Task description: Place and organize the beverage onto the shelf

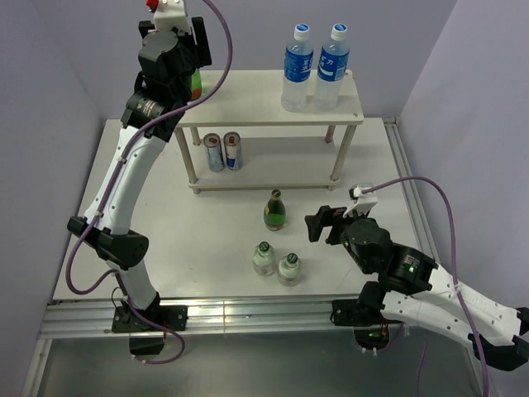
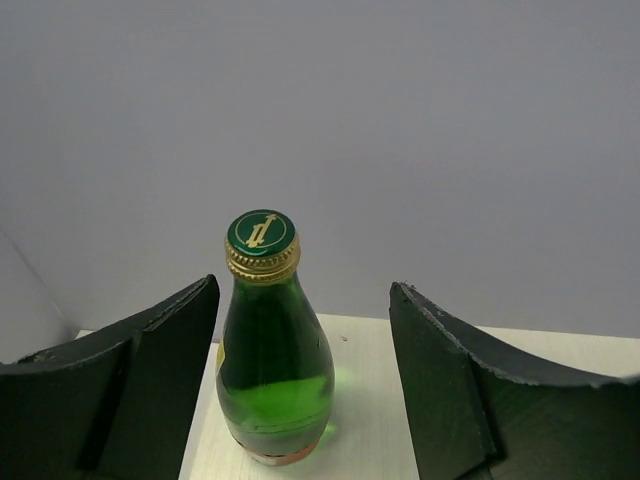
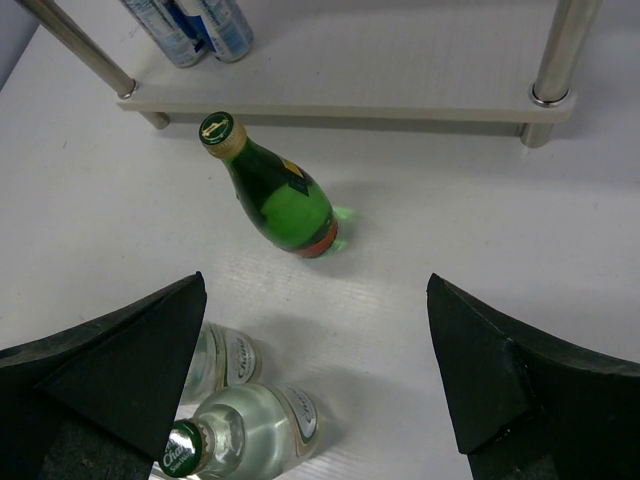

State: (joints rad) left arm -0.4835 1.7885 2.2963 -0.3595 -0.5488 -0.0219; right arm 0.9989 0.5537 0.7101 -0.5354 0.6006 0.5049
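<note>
While the left gripper [image 2: 303, 290] is spread around a green glass bottle [image 2: 275, 350], seemingly untouched, on the top board of the shelf [image 1: 264, 99] toward the far-left corner of the desk [image 1: 207, 240], the right gripper [image 3: 315, 285] is released nearer the near edge

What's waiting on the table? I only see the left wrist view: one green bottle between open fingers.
Observer: Three bottles stand on the table before the shelf: a second green bottle and two clear bottles.
Operator: What's shelved besides mine?
Observer: Two blue-labelled bottles on the top board, at its right end; two cans on the lower board.
Operator: And the right gripper?
Observer: Open, hovering right of the second green bottle, facing it.
</note>
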